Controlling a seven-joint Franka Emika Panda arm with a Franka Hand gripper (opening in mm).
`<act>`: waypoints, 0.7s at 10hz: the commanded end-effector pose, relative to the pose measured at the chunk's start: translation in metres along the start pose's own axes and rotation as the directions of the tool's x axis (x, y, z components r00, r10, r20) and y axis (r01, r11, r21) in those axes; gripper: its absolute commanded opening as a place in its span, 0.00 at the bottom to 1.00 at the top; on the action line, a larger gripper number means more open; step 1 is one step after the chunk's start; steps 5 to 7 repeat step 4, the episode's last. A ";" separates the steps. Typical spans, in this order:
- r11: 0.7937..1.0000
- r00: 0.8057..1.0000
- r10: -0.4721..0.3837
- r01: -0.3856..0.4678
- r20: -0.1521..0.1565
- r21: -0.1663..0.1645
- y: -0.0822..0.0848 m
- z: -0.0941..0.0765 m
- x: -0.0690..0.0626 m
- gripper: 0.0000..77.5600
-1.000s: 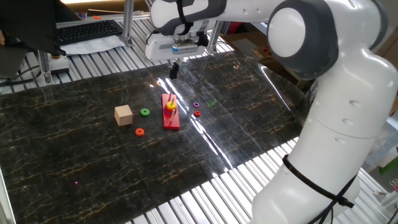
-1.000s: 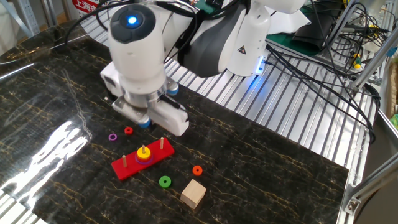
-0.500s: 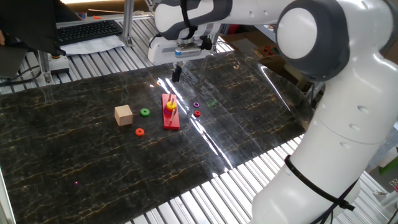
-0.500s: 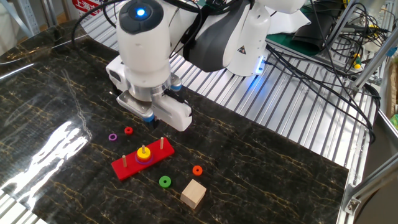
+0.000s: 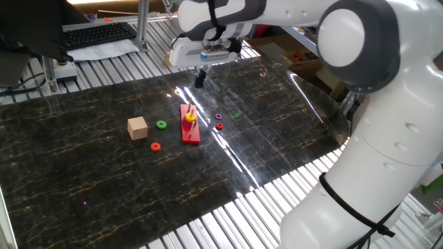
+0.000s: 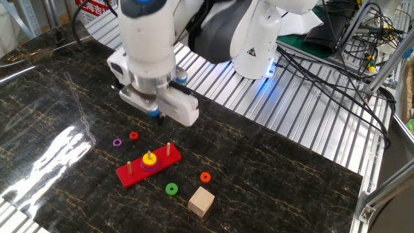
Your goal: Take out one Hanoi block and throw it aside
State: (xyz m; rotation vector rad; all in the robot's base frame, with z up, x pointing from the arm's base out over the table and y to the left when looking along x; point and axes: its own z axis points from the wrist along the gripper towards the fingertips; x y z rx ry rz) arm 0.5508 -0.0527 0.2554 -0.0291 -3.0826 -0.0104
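My gripper [image 5: 200, 78], fully shut, hangs empty; the Hanoi block [image 5: 161, 124] beside the wooden cube [image 5: 138, 128] looks light, stiff: pinch its rim.

Two raised fixed views, opposite sides, sharing red pegboard [image 5: 189, 127] [image 6: 148, 166].
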 end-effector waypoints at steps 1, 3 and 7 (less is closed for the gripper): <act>1.000 1.000 0.006 -0.006 0.030 -0.003 -0.003 -0.004 0.002 0.01; 1.000 0.999 0.017 -0.017 0.027 0.000 -0.003 -0.004 0.002 0.01; 1.000 0.999 0.022 -0.022 0.026 0.001 -0.003 -0.004 0.002 0.01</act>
